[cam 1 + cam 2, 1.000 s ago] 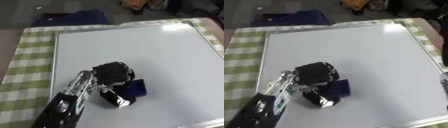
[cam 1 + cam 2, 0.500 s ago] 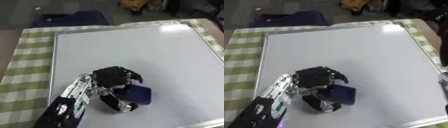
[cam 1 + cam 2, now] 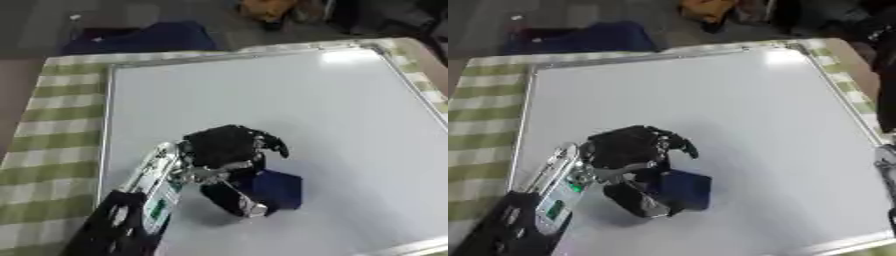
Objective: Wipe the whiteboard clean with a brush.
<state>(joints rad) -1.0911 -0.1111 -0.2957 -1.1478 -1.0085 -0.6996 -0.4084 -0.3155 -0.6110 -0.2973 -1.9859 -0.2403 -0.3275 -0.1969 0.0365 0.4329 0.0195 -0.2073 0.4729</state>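
Much bare whiteboard (image 3: 332, 110) surrounds the left robot hand (image 3: 229, 150), fingers curled round the brush (image 3: 273, 189).

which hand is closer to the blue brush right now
Left. The left hand is curled round the blue brush on the whiteboard. The right hand only shows at the right edge, off the board's right side.
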